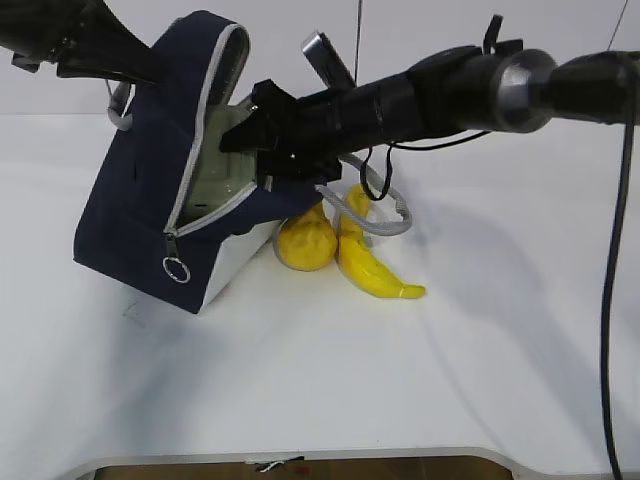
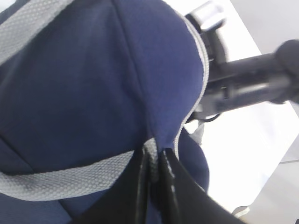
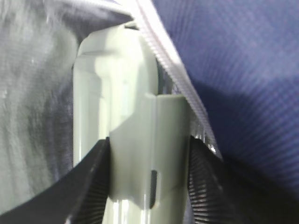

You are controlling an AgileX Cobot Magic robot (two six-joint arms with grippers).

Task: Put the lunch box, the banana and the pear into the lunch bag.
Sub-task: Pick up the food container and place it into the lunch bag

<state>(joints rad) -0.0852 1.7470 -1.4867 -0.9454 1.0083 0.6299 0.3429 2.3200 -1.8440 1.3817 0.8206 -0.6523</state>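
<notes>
Item one, the large boxy navy-blue fabric lunch bag [image 1: 140, 200] with grey zipper and white lower side panel: I see it on the left of the white table [image 1: 450, 380], tipped up on its lower edge with the zipped mouth gaping toward the right. The round metal ring pull [image 1: 176, 269] hangs at its near corner, and a grey webbing handle [image 1: 385, 215] loops out to the right over the fruit.

Item two, the small sage-green lunch box with snap-on lid [image 3: 135, 140]: it sits in the bag's mouth, against the silvery lining on one side and the zipper edge on the other. My right gripper [image 3: 149, 186] is clamped on it, one black ribbed pad on either side of the lid's clip (the exterior view shows that arm reaching in from the right).

Item three, the squat yellow pear [image 1: 305, 243]: on the table just right of the bag's base, touching or nearly touching it.

Item four, the long curved yellow banana [image 1: 372, 262]: just right of the pear, pointed tip toward the near right.

Item five, my left gripper [image 2: 156, 184]: its two dark fingers stand close together, pinching the bag's fabric at the top, where the webbing meets the zipper edge.
</notes>
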